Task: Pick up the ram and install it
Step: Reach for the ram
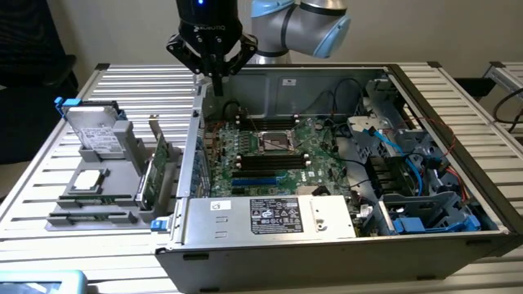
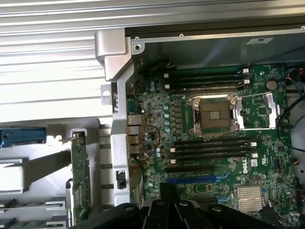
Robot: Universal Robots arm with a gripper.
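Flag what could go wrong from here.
The end effector hangs near the case wall; a descent could strike it.
The upright expansion card stands near the ram, so a pick may clip it.
The open CPU socket lies between the memory slots; a misplaced stick could hit it.

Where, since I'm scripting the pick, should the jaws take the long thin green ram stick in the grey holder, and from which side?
The long thin green ram stick seems to stand on edge in a slot of the grey holder, so take its upper long edge mid-length, jaws across the thin faces, coming straight down.
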